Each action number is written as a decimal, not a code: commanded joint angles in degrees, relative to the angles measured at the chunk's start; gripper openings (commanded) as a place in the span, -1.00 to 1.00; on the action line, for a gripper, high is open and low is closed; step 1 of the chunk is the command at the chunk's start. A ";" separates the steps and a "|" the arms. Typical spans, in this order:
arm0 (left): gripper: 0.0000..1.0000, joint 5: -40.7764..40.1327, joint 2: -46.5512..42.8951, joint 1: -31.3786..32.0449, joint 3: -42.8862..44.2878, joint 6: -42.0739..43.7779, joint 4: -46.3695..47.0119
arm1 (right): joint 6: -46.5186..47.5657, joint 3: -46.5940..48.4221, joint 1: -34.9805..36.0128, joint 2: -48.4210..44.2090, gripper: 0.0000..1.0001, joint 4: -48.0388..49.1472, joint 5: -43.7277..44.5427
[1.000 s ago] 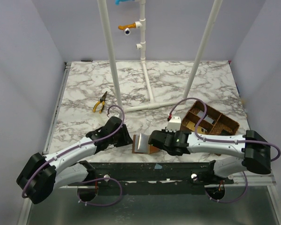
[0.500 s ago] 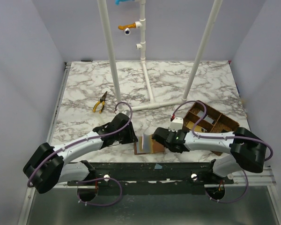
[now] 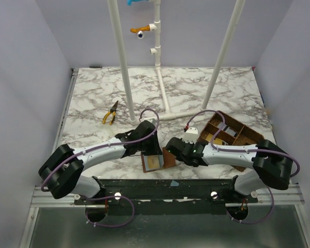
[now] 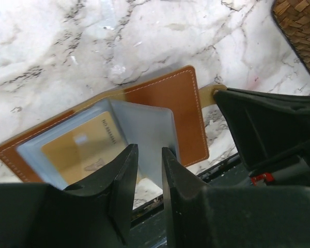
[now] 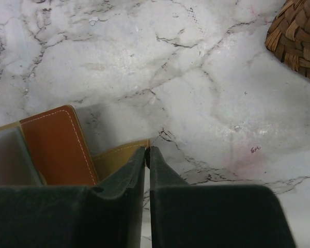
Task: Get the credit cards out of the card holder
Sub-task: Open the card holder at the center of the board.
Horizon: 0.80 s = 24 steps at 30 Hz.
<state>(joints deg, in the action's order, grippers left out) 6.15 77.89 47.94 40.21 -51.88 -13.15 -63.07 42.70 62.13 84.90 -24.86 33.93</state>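
My left pincer (image 4: pixel 149 153) hangs right over the open card holder (image 4: pixel 170 103), its jaws down to a narrow gap and closed on nothing that I can make out. The blue-grey clear pockets (image 4: pixel 144 124) show through that gap. My right pincer (image 5: pixel 147 152) is pressed shut on the tan snap tab (image 5: pixel 119 152) at the holder's 3 o'clock edge, pinning it to the table.

The holder lies spread flat at the table's 6 o'clock, just in front of my bases. A yellowish credit card (image 4: pixel 80 150) sits fully inside a clear pocket on the half toward 9 o'clock. I see cards lying loose in the woven basket, so I judge that the job is well under way: the holder is opened and steadied, and some cards have already been drawn out. Any other cards still in the holder are hidden behind the sleeves. What is left is to catch a card edge, slide it free and repeat for the rest.

A brown woven divided basket (image 5: pixel 299 46) stands near, at about 4 o'clock. The surface is white marble-patterned board (image 3: pixel 93 93) with grey veins. Yellow-handled pliers (image 3: pixel 111 112) lie well apart at 10 o'clock. A white pipe frame (image 3: pixel 163 77) rises at 12 o'clock, and pale lilac walls (image 3: pixel 20 77) close in the sides and back.
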 commanded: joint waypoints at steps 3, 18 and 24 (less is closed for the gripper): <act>-0.48 2.30 5.57 0.75 4.22 -2.38 -0.16 | -0.09 1.73 -0.19 -8.26 -0.07 -2.75 -0.47; -0.52 2.61 13.94 0.92 8.07 -4.95 2.68 | 5.74 3.88 -0.20 -20.53 0.22 -4.04 -3.97; -0.50 0.59 8.38 0.92 7.81 -3.00 -1.06 | 6.41 3.14 -0.37 -18.51 0.21 2.84 -8.64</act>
<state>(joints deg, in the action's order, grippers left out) 8.86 90.98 48.51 47.27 -56.14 -12.05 -58.13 46.74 62.13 65.08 -27.44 29.63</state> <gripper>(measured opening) 0.243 0.609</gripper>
